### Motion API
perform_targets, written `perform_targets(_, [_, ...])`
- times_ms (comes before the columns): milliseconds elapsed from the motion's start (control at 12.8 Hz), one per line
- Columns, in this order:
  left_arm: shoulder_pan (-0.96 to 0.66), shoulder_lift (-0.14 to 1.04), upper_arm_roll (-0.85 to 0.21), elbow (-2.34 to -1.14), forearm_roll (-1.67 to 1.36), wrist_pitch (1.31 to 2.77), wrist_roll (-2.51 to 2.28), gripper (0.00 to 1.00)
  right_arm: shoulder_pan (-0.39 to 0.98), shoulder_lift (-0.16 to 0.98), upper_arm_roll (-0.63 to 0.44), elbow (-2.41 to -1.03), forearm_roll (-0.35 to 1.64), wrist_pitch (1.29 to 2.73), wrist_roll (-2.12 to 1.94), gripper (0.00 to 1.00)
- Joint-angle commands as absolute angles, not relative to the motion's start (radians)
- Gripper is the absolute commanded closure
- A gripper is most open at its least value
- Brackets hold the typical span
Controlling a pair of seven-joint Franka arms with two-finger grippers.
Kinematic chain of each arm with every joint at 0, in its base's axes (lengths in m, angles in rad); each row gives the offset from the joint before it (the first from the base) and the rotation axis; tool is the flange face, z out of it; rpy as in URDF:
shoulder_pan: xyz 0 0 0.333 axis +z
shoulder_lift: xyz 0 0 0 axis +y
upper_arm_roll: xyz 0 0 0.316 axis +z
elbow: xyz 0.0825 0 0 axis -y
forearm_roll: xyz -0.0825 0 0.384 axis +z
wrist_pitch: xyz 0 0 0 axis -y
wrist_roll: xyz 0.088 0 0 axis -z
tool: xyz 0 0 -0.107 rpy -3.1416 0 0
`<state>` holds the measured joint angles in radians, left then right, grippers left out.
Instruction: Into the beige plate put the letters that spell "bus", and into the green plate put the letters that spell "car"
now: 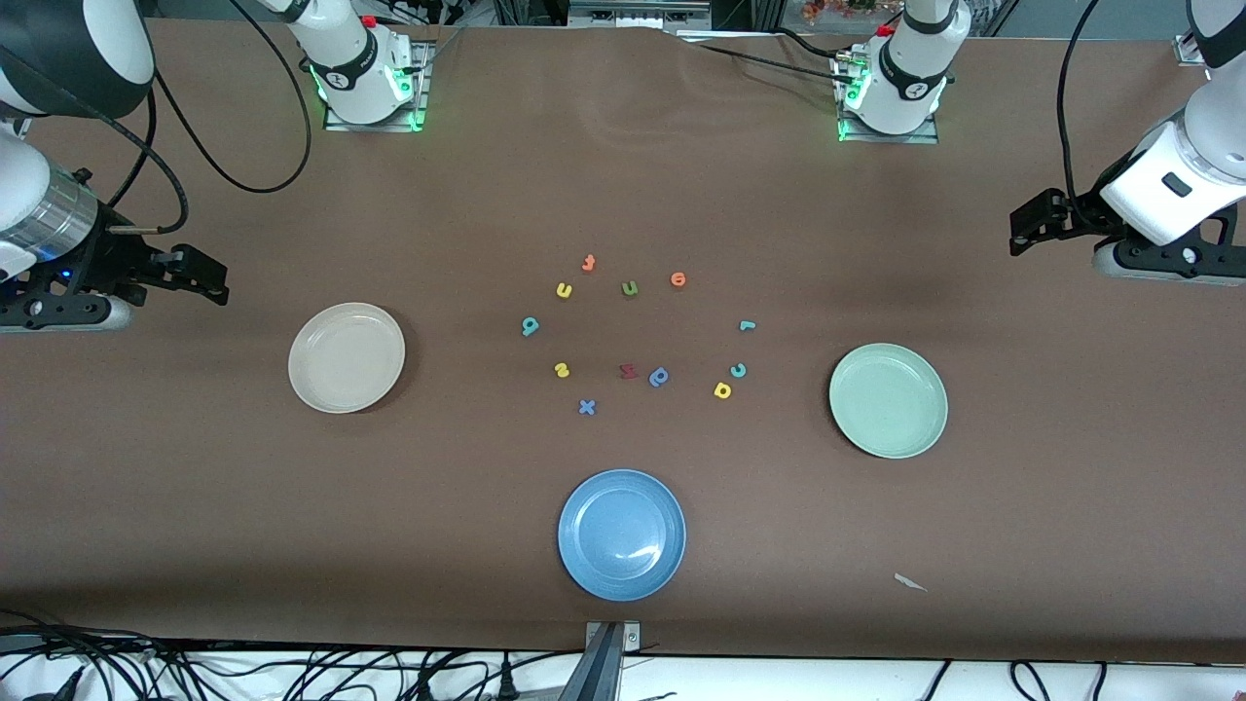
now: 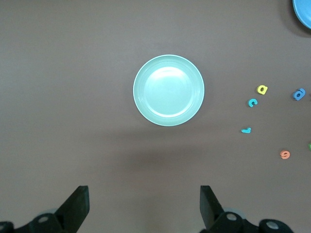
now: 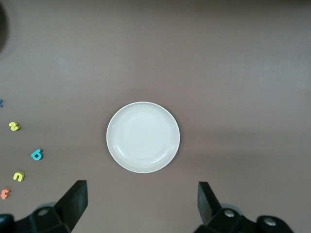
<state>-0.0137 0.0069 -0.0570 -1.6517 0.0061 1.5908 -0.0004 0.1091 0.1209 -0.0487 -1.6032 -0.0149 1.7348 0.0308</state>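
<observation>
The beige plate [image 1: 347, 357] [image 3: 143, 137] lies toward the right arm's end of the table and the green plate [image 1: 888, 400] [image 2: 168, 90] toward the left arm's end. Both plates hold nothing. Between them lie the teal b [image 1: 530, 326] [image 3: 37, 155], yellow u [image 1: 564, 290] [image 3: 18, 176], yellow s [image 1: 562, 370] [image 3: 14, 126], teal c [image 1: 738, 370] [image 2: 252, 102], yellow a [image 1: 722, 390] [image 2: 262, 89] and teal r [image 1: 747, 325] [image 2: 246, 130]. My left gripper [image 1: 1024, 229] [image 2: 144, 204] hangs open beside the green plate. Beside the beige plate, my right gripper [image 1: 206, 276] [image 3: 142, 201] is open too.
A blue plate [image 1: 622, 534] sits nearer the front camera than the letters. Mixed in with them are a green u [image 1: 630, 288], dark red letter [image 1: 628, 370], blue a [image 1: 659, 377], blue x [image 1: 587, 407], orange t [image 1: 589, 263] and orange round letter [image 1: 678, 279].
</observation>
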Motion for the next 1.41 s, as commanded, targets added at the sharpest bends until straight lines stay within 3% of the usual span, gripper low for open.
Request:
perform_targets(0, [-0.015,0.018,-0.060,-1.621,-0.006,1.568,0.015,0.00,0.109,0.115,-0.046,-1.594,-0.006,1.726,0.034,0.00])
perform_targets(784, [-0.023,0.021,-0.063,-1.621,-0.006,1.568,0.009,0.00,0.121,0.115,-0.040,-1.595,-0.012,1.713,0.034,0.00])
perform_targets(1332, [-0.034,0.075,-0.136,-1.614,-0.012,1.549,0.021,0.00,0.123,0.118,-0.041,-1.598,-0.012,1.713,0.037,0.00])
